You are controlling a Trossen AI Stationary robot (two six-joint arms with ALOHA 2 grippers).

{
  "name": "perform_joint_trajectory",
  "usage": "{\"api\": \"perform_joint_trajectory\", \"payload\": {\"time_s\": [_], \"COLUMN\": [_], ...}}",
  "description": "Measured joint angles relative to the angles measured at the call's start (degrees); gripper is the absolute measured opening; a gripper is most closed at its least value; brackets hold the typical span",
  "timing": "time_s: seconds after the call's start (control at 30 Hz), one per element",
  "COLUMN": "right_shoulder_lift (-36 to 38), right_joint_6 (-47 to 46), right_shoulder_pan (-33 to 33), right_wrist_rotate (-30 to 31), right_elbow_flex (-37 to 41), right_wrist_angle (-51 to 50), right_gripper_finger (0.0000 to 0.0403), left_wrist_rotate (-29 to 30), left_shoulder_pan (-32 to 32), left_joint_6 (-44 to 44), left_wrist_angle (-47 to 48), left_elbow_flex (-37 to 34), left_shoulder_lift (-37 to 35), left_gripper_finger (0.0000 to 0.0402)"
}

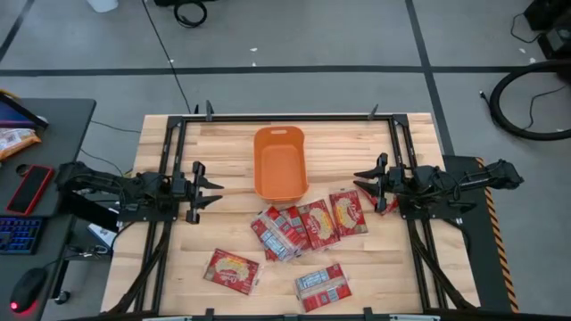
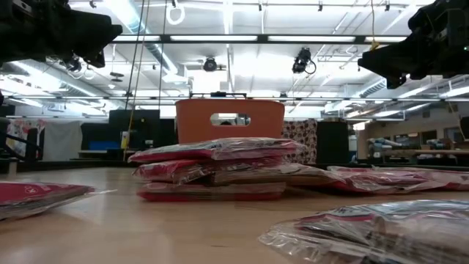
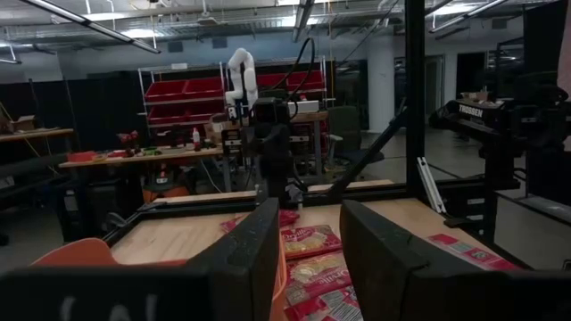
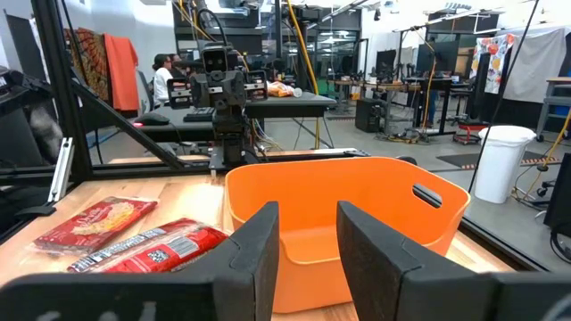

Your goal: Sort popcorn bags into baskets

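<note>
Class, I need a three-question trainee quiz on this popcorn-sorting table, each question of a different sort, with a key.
1. True or false: the orange basket already holds a popcorn bag.
2. Multiple choice: the popcorn bags lie (A) stacked inside the basket, (B) on the wooden table on the near side of the basket, (C) on the floor.
3. Fill in: the left gripper and right gripper hover either side of the basket, each with its fingers ____ and holding nothing.

Key: 1 false, the basket's floor shows bare; 2 B; 3 open.
</note>
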State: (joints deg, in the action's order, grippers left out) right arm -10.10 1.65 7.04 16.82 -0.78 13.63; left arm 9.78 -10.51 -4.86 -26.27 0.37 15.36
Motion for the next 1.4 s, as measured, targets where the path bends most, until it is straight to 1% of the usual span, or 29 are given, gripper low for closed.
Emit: {"api": "perform_joint_trajectory", "payload": {"time_s": [0.07,0.2,0.27,0.4,0.53,0.63,0.73,0.8,0.93,1.03,1.1,1.17,1.27,1.4], "right_shoulder_lift": [0.0,0.0,0.0,0.0,0.0,0.0,0.0,0.0,0.0,0.0,0.0,0.0,0.0,0.0], "right_joint_6": [0.0,0.0,0.0,0.0,0.0,0.0,0.0,0.0,0.0,0.0,0.0,0.0,0.0,0.0], "right_shoulder_pan": [0.0,0.0,0.0,0.0,0.0,0.0,0.0,0.0,0.0,0.0,0.0,0.0,0.0,0.0], "right_wrist_rotate": [0.0,0.0,0.0,0.0,0.0,0.0,0.0,0.0,0.0,0.0,0.0,0.0,0.0,0.0], "right_elbow_flex": [0.0,0.0,0.0,0.0,0.0,0.0,0.0,0.0,0.0,0.0,0.0,0.0,0.0,0.0], "right_wrist_angle": [0.0,0.0,0.0,0.0,0.0,0.0,0.0,0.0,0.0,0.0,0.0,0.0,0.0,0.0], "right_gripper_finger": [0.0119,0.0119,0.0119,0.0119,0.0119,0.0119,0.0119,0.0119,0.0119,0.0119,0.0119,0.0119,0.0119,0.0119], "left_wrist_rotate": [0.0,0.0,-0.2,-3.8,-11.3,-16.2,-17.3,-16.7,-11.4,-10.9,-9.3,-6.4,-3.3,-1.5], "left_shoulder_pan": [0.0,0.0,0.0,0.0,0.0,-0.7,-2.9,-4.6,-7.0,-7.8,-7.8,-7.7,-7.8,-8.3], "left_joint_6": [4.6,20.6,24.2,25.8,26.4,27.0,25.4,23.8,20.9,18.2,18.5,18.8,17.9,15.2], "left_wrist_angle": [-0.3,-1.0,-0.7,0.6,0.9,1.9,3.9,3.9,3.9,3.9,3.3,3.6,5.0,7.1], "left_elbow_flex": [0.0,0.0,0.0,0.0,0.9,3.9,6.6,7.5,8.0,8.0,8.2,9.0,11.9,17.7], "left_shoulder_lift": [0.0,0.0,0.0,0.0,0.4,3.4,8.5,12.4,19.8,25.4,29.3,33.3,40.0,49.5], "left_gripper_finger": [0.0125,0.0125,0.0125,0.0125,0.0125,0.0125,0.0125,0.0125,0.0125,0.0125,0.0125,0.0125,0.0125,0.0125]}}
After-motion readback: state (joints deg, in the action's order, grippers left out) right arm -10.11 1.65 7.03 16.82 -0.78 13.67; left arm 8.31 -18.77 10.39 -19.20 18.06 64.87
